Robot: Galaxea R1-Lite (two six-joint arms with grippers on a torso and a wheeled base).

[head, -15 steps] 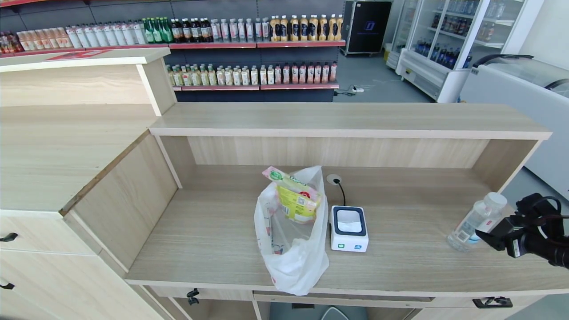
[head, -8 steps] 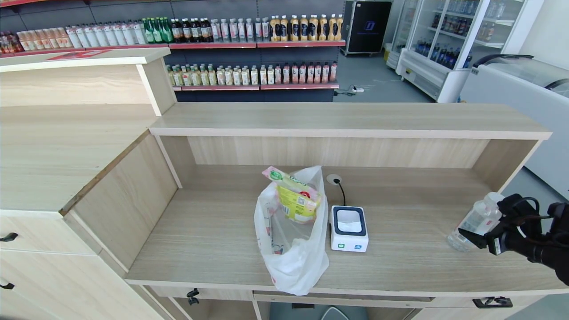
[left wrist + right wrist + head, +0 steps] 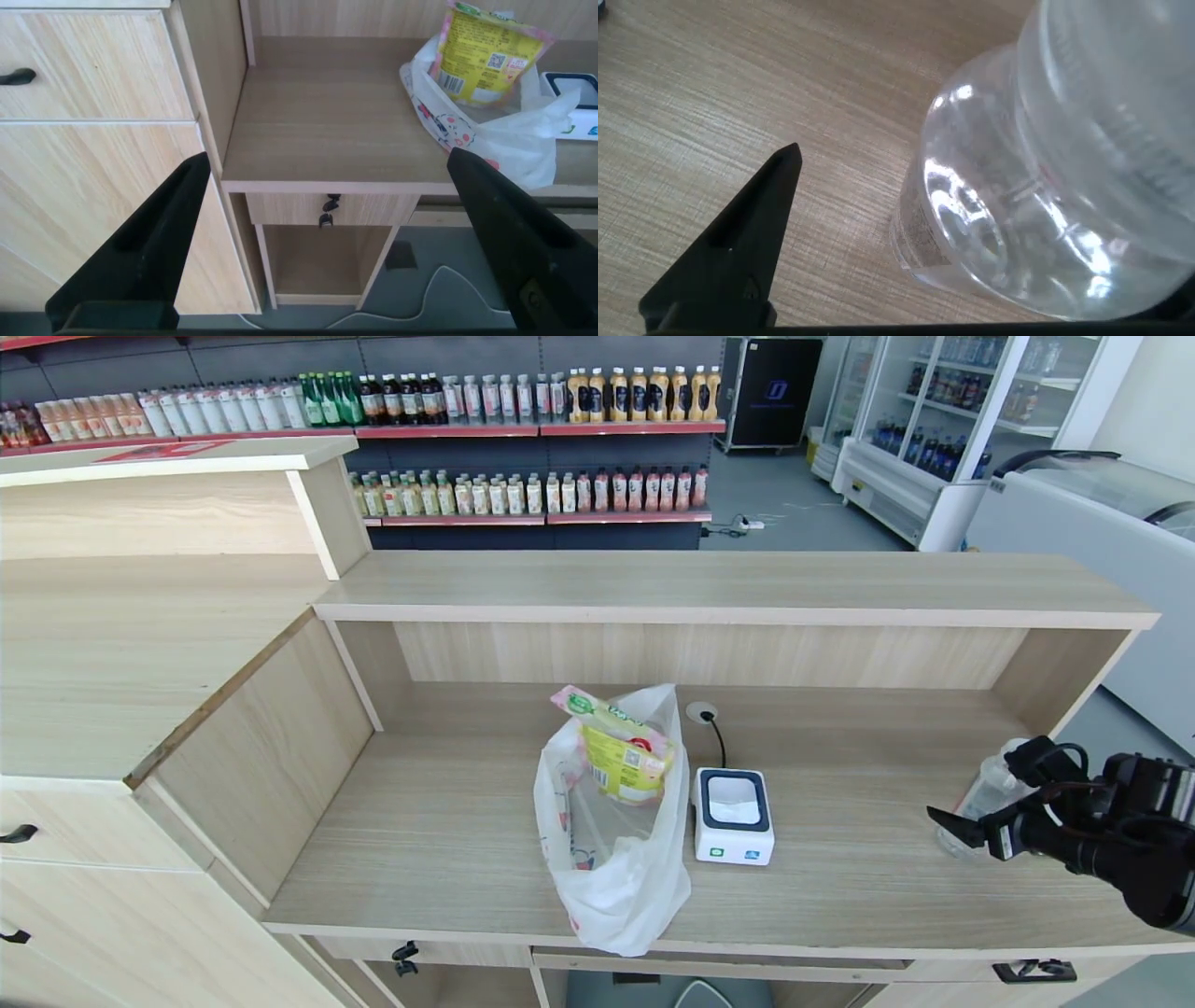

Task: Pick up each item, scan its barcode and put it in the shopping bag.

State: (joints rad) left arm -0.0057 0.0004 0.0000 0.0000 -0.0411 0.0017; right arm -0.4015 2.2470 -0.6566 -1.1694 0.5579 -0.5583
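Observation:
A clear plastic water bottle point(image 3: 978, 797) stands at the counter's right end, seen close up in the right wrist view point(image 3: 1046, 168). My right gripper point(image 3: 980, 786) is open, with one finger on either side of the bottle, and its dark left finger point(image 3: 738, 252) hovers over the wood. A white plastic shopping bag point(image 3: 611, 868) lies open mid-counter with a yellow-green pouch point(image 3: 621, 751) leaning in its mouth. Just right of the bag sits the white barcode scanner point(image 3: 734, 814). My left gripper point(image 3: 327, 233) hangs open and empty above the counter's front left corner, away from the bag point(image 3: 486, 131).
The wooden counter point(image 3: 840, 896) has a raised back shelf and side walls enclosing the work surface. A cable runs from the scanner to a hole point(image 3: 701, 712) behind it. Drawers and cabinets point(image 3: 84, 140) stand at the left. Shop shelves with several bottles stand beyond.
My right gripper has moved left and down along the counter, closing in on the bottle until its fingers straddle it. Bag, pouch and scanner have stayed in place.

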